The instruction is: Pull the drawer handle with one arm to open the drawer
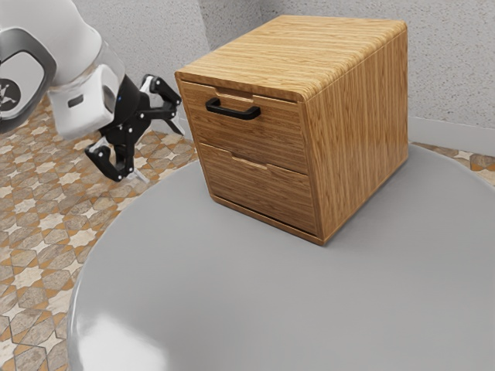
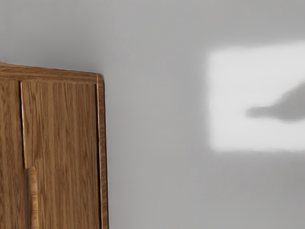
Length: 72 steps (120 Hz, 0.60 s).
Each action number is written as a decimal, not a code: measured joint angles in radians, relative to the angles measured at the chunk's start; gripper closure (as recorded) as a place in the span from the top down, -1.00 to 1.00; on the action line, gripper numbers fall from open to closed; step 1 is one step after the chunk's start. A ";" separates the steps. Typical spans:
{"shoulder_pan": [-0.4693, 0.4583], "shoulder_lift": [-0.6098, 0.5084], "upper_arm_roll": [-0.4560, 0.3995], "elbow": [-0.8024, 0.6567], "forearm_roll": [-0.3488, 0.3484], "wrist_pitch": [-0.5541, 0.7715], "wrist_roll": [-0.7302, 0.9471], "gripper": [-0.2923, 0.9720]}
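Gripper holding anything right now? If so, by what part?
Nothing. The gripper is open, off to the exterior view's left of the drawer handle, not touching it.

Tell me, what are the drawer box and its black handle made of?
The cabinet looks like wood, perhaps bamboo: fine streaky grain, smooth satin sheen. Its handle looks like matte black metal or plastic; the plain dark surface leaves that open.

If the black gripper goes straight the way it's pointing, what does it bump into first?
Probably the grey table, just beside the wooden cabinet, not the black handle. The open gripper slants downward, though depth is hard to judge.
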 joint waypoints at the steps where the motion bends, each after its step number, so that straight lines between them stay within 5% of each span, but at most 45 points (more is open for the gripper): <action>1: 0.001 0.001 0.000 0.000 -0.001 0.004 0.003 0.54; 72: 0.015 0.181 0.052 0.132 -0.086 0.118 0.116 0.54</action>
